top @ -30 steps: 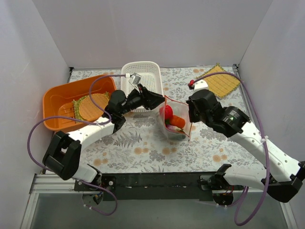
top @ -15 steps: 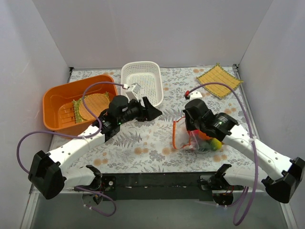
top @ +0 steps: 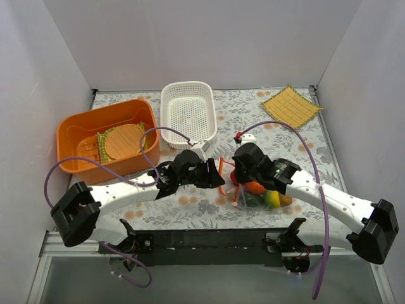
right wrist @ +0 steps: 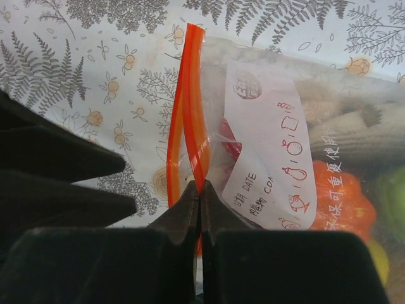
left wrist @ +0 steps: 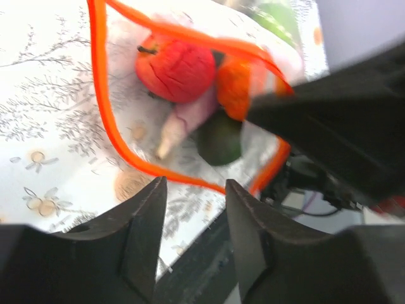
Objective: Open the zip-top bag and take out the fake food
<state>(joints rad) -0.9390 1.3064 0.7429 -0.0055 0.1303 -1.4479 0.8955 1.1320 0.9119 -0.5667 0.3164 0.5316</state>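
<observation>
The zip-top bag (top: 262,193) lies on the table near the front edge, its mouth to the left. My right gripper (top: 235,179) is shut on its orange-red zipper strip (right wrist: 196,95), pinching one lip (right wrist: 200,183). The mouth gapes as an orange loop (left wrist: 101,107). Inside is the fake food: a red fruit (left wrist: 175,66), an orange piece (left wrist: 233,85), a dark green one (left wrist: 218,136) and a pale purple one (left wrist: 186,120). My left gripper (top: 219,180) is open and empty just left of the mouth (left wrist: 193,183). Its fingers (right wrist: 76,161) show in the right wrist view.
An orange bin (top: 76,130) with a round woven mat (top: 123,140) stands at the left. A white basket (top: 188,111) stands at the back middle. A yellow square mat (top: 291,106) lies at the back right. The black front rail (top: 209,239) is close to the bag.
My right gripper has brought the bag from the table's middle down to the front edge. My left gripper has come away from the bag's edge and followed, now facing the open mouth.
</observation>
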